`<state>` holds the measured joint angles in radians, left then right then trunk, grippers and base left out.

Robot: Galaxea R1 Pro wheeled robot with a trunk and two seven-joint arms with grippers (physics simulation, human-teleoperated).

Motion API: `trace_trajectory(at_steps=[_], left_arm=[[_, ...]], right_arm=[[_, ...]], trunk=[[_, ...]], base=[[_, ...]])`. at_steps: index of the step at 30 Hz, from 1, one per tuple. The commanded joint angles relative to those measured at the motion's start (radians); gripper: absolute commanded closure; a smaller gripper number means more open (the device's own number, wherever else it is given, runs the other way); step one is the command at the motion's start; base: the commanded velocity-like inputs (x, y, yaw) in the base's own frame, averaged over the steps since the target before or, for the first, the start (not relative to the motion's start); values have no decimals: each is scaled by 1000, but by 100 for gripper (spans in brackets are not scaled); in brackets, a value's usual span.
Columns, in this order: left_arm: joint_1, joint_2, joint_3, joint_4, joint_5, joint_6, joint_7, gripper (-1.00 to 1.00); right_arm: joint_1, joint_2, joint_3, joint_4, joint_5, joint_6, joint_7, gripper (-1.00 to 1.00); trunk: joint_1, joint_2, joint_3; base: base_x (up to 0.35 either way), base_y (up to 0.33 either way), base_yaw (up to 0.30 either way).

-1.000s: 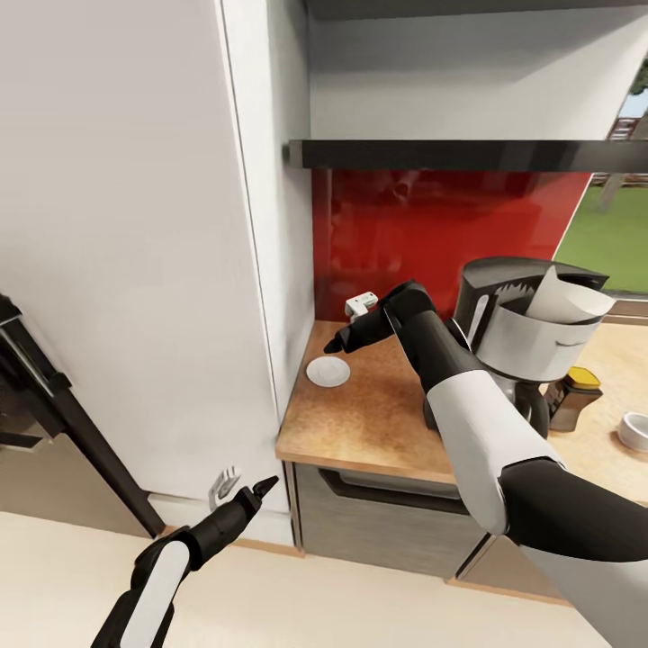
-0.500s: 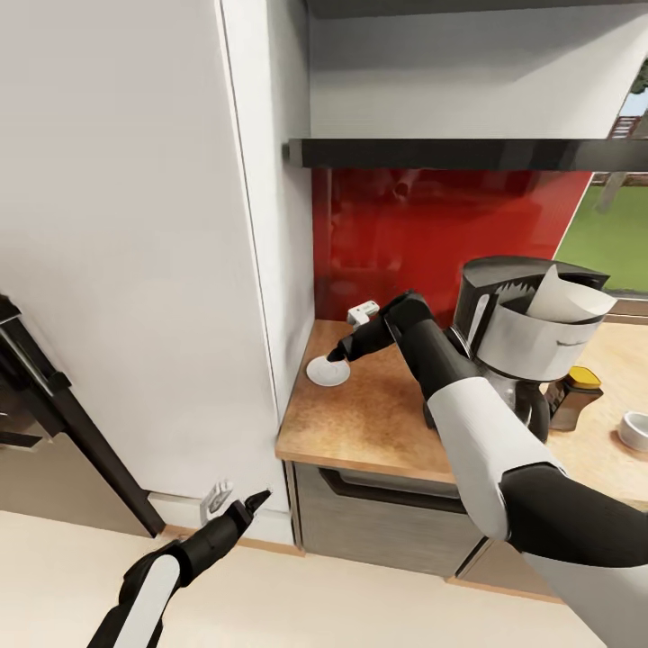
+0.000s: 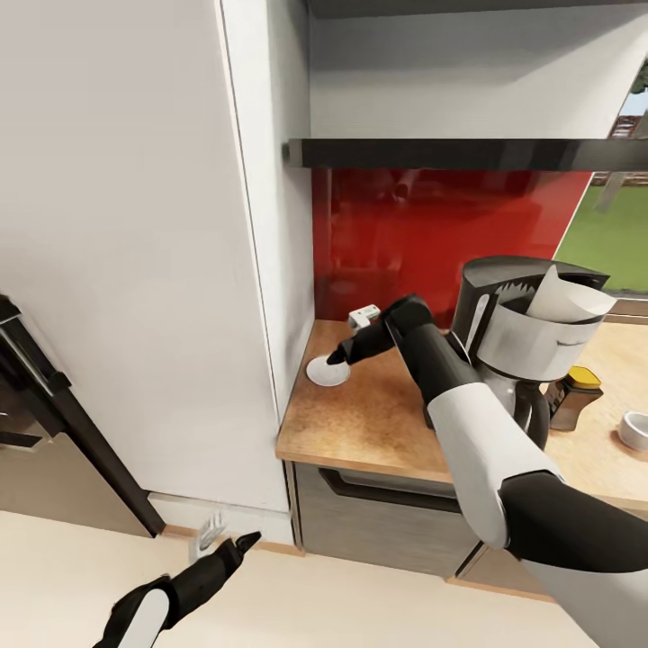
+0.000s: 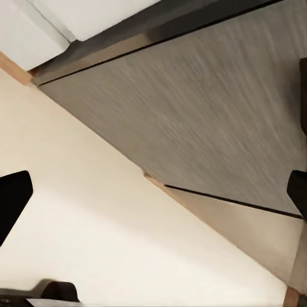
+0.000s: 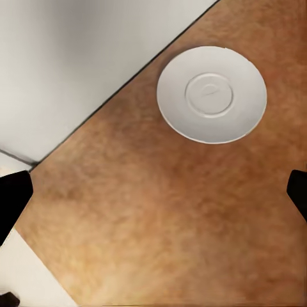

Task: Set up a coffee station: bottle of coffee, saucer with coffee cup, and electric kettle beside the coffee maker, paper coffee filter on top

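The coffee maker [image 3: 526, 346] stands on the table [image 3: 378, 418], a tall black machine with a silver band around its filter basket. The paper coffee filter [image 3: 565, 299], a thin white cone, sits in the top of that basket. Just right of the machine, and partly hidden behind it, is the bottle of coffee [image 3: 576, 396], dark brown glass with a yellow lid. The coffee cup [image 3: 634, 430], small and white, stands farther right at the picture's edge; what is inside it cannot be told.

The saucer [image 3: 326, 371], flat, round and white with a raised inner ring, lies empty at the far left corner of the table, close to the tall white cabinet [image 3: 162, 252]. The right gripper [image 3: 338, 356] reaches over it from the right, its dark tip over the saucer's right edge in the head view. In the right wrist view the saucer [image 5: 212, 103] lies ahead of the jaws, which stand wide open with nothing between them.

The table top is speckled and wood-toned, over grey cabinet fronts [image 3: 378, 517]. Behind it runs a glossy red wall panel [image 3: 432, 234], and above that a thin black kitchen shelf [image 3: 468, 154].

The left gripper [image 3: 241, 544] hangs low over the pale floor [image 3: 342, 603] near the cabinet's base; its jaws are open and hold nothing.
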<state>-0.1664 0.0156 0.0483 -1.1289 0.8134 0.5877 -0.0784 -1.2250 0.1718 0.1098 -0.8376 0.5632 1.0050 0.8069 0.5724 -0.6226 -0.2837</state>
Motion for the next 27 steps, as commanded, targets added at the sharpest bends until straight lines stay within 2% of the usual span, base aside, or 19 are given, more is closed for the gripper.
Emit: trace_trajectory(at_steps=[1, 4, 19, 20, 27], left_arm=[[0, 0, 1, 5, 1, 6, -3, -100], [0, -1, -3, 20, 0, 5, -3, -100], [4, -10, -7, 20, -2, -4, -1, -100], [4, -11, -7, 20, -2, -4, -1, -100], [4, -15, -7, 20, -1, -6, -1, -100]], right_arm=[[-1, 1, -6, 5, 9, 8, 3, -100], [-1, 3, -22, 22, 4, 20, -14, -100], [-1, 3, -106, 106, 0, -67, -98, -100], [-1, 3, -218, 334, 0, -472, -633, -100], [-1, 3, -221, 333, -1, -501, -661, -100]], trunk=[[0, -1, -2], [0, -1, -2], [0, -1, -2], [0, -1, -2], [0, -1, -2]], base=[[0, 0, 0], [0, 0, 0], [0, 0, 0], [0, 0, 0], [5, 0, 0]])
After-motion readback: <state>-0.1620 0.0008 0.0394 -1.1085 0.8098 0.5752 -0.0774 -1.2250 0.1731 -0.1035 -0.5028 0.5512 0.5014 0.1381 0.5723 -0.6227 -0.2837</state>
